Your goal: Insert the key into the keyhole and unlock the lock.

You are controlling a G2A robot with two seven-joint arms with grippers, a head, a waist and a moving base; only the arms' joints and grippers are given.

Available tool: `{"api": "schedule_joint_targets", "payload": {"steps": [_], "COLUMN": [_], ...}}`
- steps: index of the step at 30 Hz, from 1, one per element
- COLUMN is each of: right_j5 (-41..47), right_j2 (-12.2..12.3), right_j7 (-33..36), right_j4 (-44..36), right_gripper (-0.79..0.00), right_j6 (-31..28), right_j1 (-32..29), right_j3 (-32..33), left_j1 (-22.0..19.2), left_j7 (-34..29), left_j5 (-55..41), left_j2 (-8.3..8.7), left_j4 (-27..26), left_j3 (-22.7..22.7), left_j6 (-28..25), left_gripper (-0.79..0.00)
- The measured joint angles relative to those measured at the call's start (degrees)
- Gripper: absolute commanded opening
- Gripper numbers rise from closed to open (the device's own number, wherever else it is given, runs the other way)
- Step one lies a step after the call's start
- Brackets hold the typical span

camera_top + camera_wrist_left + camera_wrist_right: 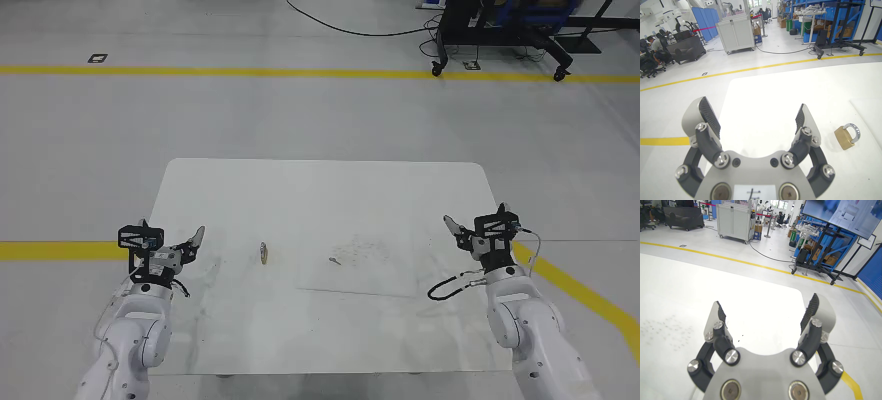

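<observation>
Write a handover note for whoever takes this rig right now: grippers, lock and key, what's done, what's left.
Left gripper: open, empty, at the left edge of the table.
Right gripper: open, empty, at the table's right edge.
Lock: lies on the table, nearer the left gripper; shackle looks closed.
Key: on the table to the lock's right, apart from it; too small to tell its heading.
Done: nothing; neither thing is grasped.
Left: pick up the key, steady the lock, insert, turn.
</observation>
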Motion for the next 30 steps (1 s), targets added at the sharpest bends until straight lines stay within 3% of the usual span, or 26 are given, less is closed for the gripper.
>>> {"api": "schedule_joint_targets", "payload": {"steps": [6,10,14,27,30], "right_j5": [-0.98,-1.23,-5.85,-6.18,-5.06], "right_j2": [-0.02,-0.49,-0.88,-0.88,-0.84], "right_j7": [0.70,4.05,6.67,7.03,7.48], "right_j4": [0.01,1.10,0.92,1.05,1.94], "right_gripper": [0.000,0.000,0.000,0.000,0.000], "right_j6": [-1.68,-9.00,-11.23,-11.65,-16.78], "right_j1": [0.73,4.59,7.06,7.15,8.17], "right_j3": [-1.48,-8.76,-14.90,-15.25,-16.91], "left_j1": [0.00,0.00,0.00,0.00,0.00], "left_j7": [0.00,0.00,0.00,0.00,0.00], "left_j5": [0.00,0.00,0.00,0.00,0.00], "left_j2": [0.00,0.00,0.00,0.00,0.00], "left_j4": [0.00,0.00,0.00,0.00,0.00], "left_j3": [0.00,0.00,0.00,0.00,0.00], "left_j6": [0.00,0.00,0.00,0.00,0.00], "left_gripper": [0.000,0.000,0.000,0.000,0.000]}}
